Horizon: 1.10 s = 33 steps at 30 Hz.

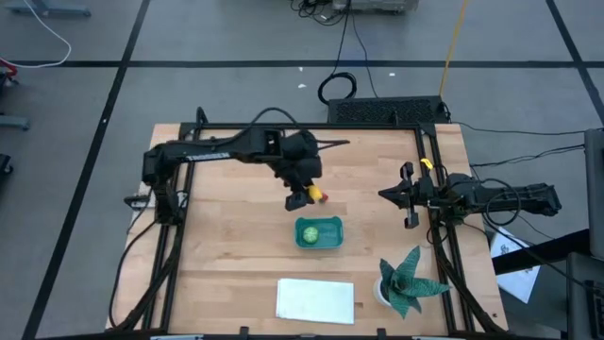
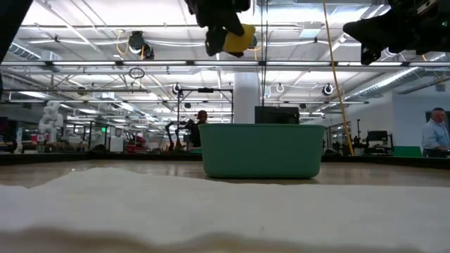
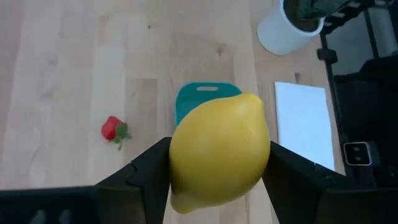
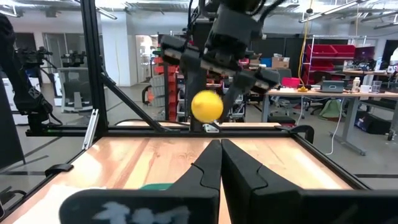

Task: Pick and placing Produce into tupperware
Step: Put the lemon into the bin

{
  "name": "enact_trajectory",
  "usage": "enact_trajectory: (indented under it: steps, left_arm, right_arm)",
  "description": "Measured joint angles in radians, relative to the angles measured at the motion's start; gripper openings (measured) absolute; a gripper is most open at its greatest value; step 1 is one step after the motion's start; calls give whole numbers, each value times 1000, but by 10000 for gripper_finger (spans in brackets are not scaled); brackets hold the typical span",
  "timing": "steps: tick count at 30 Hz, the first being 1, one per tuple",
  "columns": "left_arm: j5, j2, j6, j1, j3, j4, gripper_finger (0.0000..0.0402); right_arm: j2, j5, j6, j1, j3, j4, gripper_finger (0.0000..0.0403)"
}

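Lemon (image 3: pixel 219 152) gripped in left pincer (image 3: pixel 211 174) above tupperware (image 1: pixel 319 232).

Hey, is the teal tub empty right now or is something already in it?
Not empty. The high view shows the light-green piece lying inside the teal tub; the lemon is held above by the left gripper.

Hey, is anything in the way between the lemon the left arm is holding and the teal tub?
Nothing visible blocks it. The left gripper holds the lemon in the air, short of the tupperware. The tub is open, holding only the green piece at one end. The right gripper waits off to the side.
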Motion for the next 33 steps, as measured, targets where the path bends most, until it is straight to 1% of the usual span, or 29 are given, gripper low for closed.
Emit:
enact_trajectory:
  steps: [7,14,19,24,28,33]
  left_arm:
    - [20,89,29,-21,19,61,216]
    - [80,156,37,-37,19,112,216]
    - [139,201,-4,-48,19,135,216]
    - [243,242,-43,-50,19,134,216]
    - [250,257,-49,-52,15,135,216]
    - [272,257,-90,-66,-43,229,216]
  right_arm:
    - [0,0,-2,0,0,-1,0]
    - [0,0,-2,0,0,0,0]
    - [0,-1,-2,0,0,0,0]
    - [0,-1,-2,0,0,-1,0]
    - [0,-1,-2,0,0,-1,0]
    - [0,-1,-2,0,0,-1,0]
